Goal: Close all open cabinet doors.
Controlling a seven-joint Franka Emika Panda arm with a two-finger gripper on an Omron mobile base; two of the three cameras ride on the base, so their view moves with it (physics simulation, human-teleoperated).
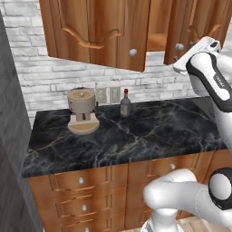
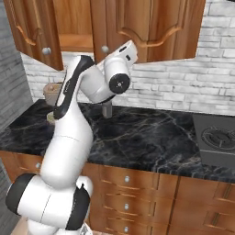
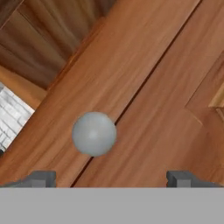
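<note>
Just ahead of the gripper [image 3: 111, 178], between its widely parted, empty fingertips [image 3: 40, 178], sits a silver knob [image 3: 94, 133] on an ajar cabinet door [image 3: 144, 87].

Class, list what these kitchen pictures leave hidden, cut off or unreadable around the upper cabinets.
- Cabinet doors: tops cut by the frame edge in both base views.
- Open cabinet's shelf: contents unseen behind the doors.
- Coffee machine: mostly behind the arm in the right base view.
- Bottle: label too small.
</note>
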